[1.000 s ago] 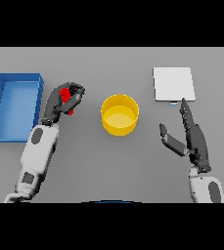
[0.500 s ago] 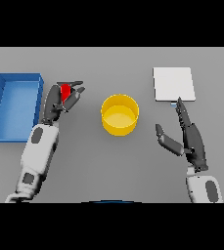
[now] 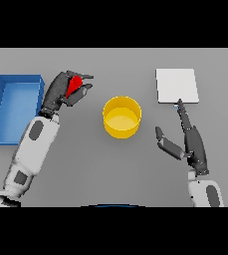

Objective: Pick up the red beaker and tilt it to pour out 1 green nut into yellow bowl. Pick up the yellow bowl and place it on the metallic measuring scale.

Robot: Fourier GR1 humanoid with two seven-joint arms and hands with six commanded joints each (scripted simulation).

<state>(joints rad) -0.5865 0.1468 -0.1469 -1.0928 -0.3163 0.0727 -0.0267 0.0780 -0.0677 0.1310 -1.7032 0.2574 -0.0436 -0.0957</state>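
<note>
Nearest the viewer, the right robot hand [image 3: 191, 144] hovered over the grey desk [image 3: 110, 174] on the right side, its white and grey forearm entering from the lower edge. Its fingers were straight and spread, pointing away toward the far side, with the thumb stuck out to the left; it gripped nothing. The longest fingertip reached close to the near edge of the metallic measuring scale [image 3: 177, 85], though whether it touched that edge could not be told.

A little farther out, near the middle of the desk, the yellow bowl [image 3: 122, 116] stood upright on the surface, its opening facing up. It sat well apart from both robot hands, roughly between them, and to the near left of the scale. No nut could be made out inside it.

On the left, the other arm rose diagonally from the lower left corner. The left robot hand [image 3: 60, 92] was closed around the red beaker [image 3: 74, 84], its fingers and thumb curled about it so that only part of the red showed between them. The beaker was held to the left of the bowl and apart from it, and appeared tilted toward the bowl's side.

Just beside that hand, further left, lay 1 blue tray [image 3: 1, 107] with raised walls. At the far right, the scale lay flat as a pale square plate.
</note>
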